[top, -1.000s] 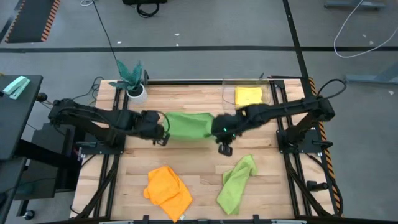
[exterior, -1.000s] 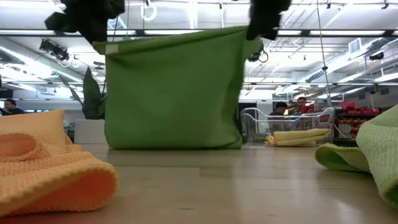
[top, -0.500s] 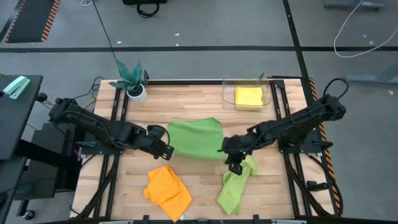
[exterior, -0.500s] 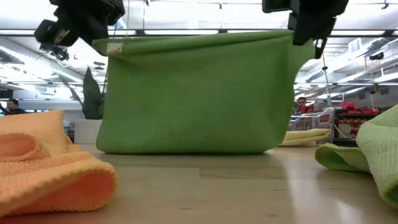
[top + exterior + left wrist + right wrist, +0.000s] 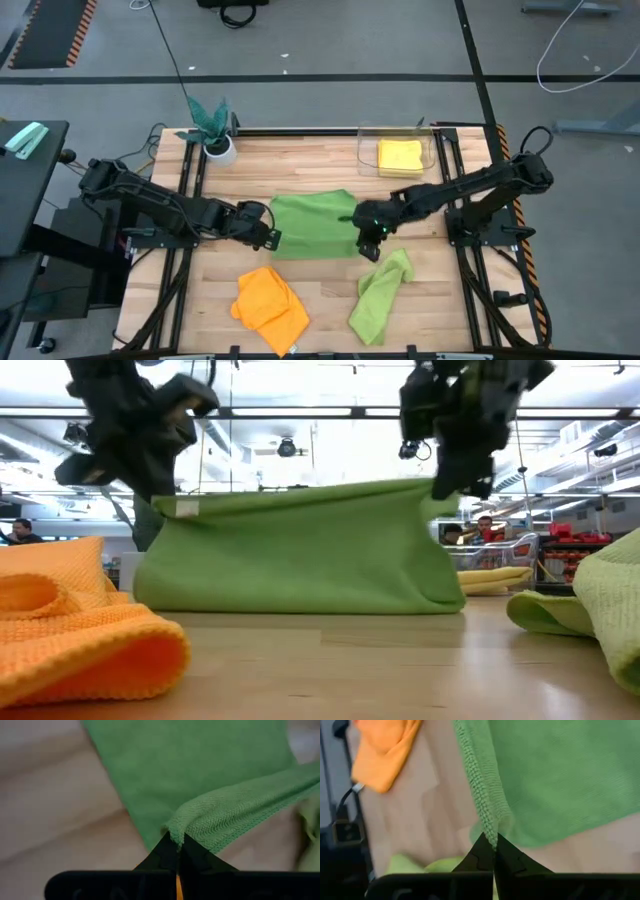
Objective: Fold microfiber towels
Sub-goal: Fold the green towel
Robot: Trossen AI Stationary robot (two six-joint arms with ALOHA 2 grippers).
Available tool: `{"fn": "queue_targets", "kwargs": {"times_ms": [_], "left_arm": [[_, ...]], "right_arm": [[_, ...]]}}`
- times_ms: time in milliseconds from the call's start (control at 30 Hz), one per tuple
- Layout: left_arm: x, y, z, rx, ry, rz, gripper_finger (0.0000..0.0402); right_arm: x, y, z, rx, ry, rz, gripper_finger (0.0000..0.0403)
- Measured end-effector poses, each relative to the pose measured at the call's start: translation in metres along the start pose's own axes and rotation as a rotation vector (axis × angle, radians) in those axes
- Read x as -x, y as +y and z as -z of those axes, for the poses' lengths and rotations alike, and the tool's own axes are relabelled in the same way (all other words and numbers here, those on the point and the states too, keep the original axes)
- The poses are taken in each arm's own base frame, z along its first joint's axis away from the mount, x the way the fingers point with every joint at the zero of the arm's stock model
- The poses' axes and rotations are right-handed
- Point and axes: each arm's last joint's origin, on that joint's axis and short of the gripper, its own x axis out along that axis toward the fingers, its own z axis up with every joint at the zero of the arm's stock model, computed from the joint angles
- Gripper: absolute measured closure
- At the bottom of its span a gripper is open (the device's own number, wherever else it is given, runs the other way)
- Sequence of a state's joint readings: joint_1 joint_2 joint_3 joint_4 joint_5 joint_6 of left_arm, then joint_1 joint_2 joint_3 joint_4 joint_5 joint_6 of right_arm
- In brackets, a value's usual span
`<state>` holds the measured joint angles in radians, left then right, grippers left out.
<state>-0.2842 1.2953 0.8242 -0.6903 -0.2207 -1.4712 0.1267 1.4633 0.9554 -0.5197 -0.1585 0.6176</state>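
A lime green microfiber towel [image 5: 313,222] lies mid-table. Its far part rests on the wood and its near edge is raised [image 5: 300,555]. My left gripper [image 5: 268,238] is shut on the near left corner and my right gripper [image 5: 368,240] on the near right corner. An orange towel [image 5: 270,305] lies crumpled at the near left. A second green towel [image 5: 380,295] lies crumpled at the near right. A folded yellow towel [image 5: 400,155] lies in a clear tray [image 5: 362,150] at the far right. My left gripper pinches the green towel's near left corner [image 5: 175,831] between its two fingertips, slanting down from the left. The corner is lifted off the table; the cloth sags away to the part that lies flat. My right gripper pinches the near right corner, on the hemmed edge [image 5: 490,832], between its two fingertips, slanting down from the right. That corner is lifted, and the top edge [image 5: 320,492] runs almost straight across to the other corner.
A teal plant in a white pot [image 5: 215,135] stands at the far left corner. Bare wood [image 5: 325,285] shows between the orange and the second green towel, near the front edge.
Both grippers have come toward the table's near edge and sunk, carrying the green towel's held edge with them. The towel, which hung tall a second ago, now stands lower. Its bottom part has stayed on the table.
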Motion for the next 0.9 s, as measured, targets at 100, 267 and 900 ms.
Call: {"fn": "queue_targets", "kwargs": {"times_ms": [100,267,900], "left_arm": [[-0.003,0.003,-0.013,-0.003,-0.028,-0.03,0.0396],[-0.008,0.011,-0.043,0.01,-0.085,-0.075,0.0396],[-0.049,0.031,-0.102,0.017,-0.024,-0.158,0.0396]], "right_arm": [[0.005,-0.022,-0.014,-0.036,-0.027,0.028,0.0403],[0.014,-0.057,-0.031,-0.086,-0.067,0.071,0.0403],[-0.019,-0.123,-0.05,-0.176,-0.013,0.199,0.0403]]}}
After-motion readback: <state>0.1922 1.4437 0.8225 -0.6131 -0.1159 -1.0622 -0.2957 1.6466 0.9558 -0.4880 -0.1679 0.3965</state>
